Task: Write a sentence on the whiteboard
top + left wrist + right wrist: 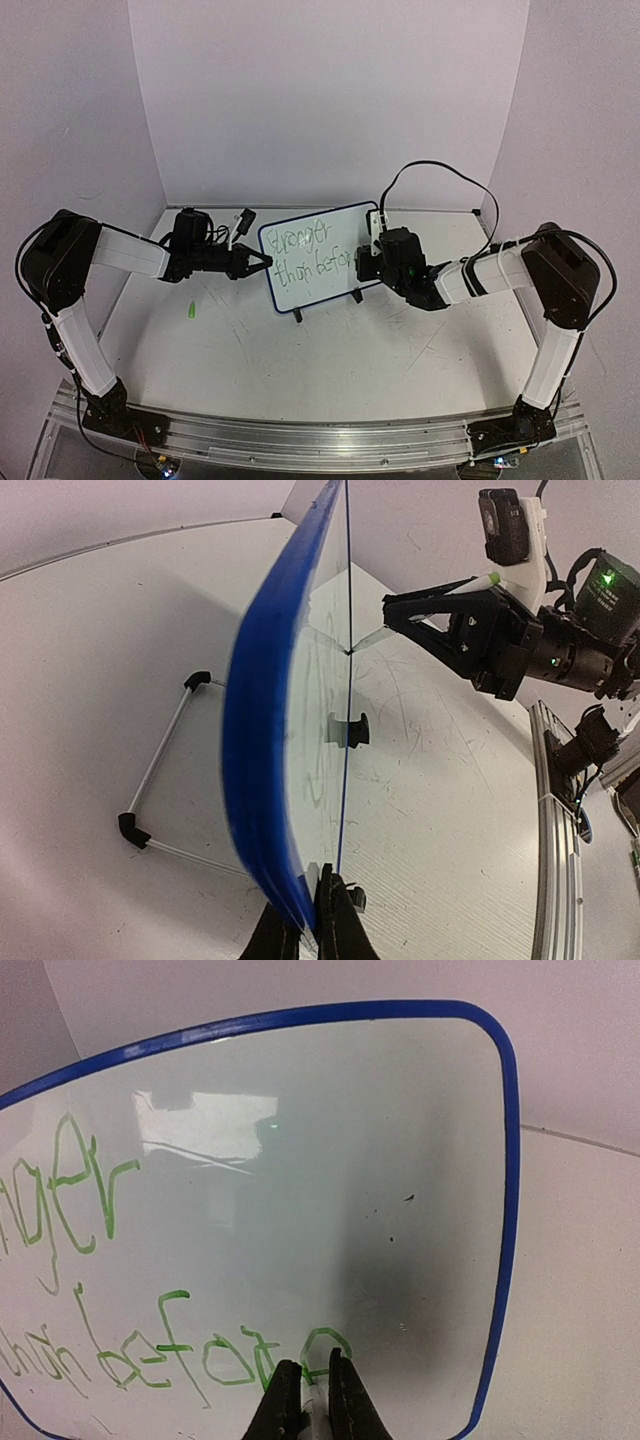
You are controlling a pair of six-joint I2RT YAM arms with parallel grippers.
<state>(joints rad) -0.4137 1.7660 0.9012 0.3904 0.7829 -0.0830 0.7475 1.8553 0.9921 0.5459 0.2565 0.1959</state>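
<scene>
My two grippers are both clamped, one on the board and one on a pen.

The small rectangular blue-framed whiteboard (322,258) stands upright on its black feet near the middle of the scuffed white table (300,350). My left gripper (318,892) pinches its left edge. My right gripper (315,1370) grips a slim white marker pen (316,1405), held at the last letter of the two-line green handwritten sentence (303,256).

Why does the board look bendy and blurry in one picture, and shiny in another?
Left wrist view: the whiteboard is edge-on right against the lens, so its blue frame goes blurry and the wide lens bows it. Right wrist view: the shiny patch is light bouncing off the glossy surface; the green sentence looks sharp.
</scene>
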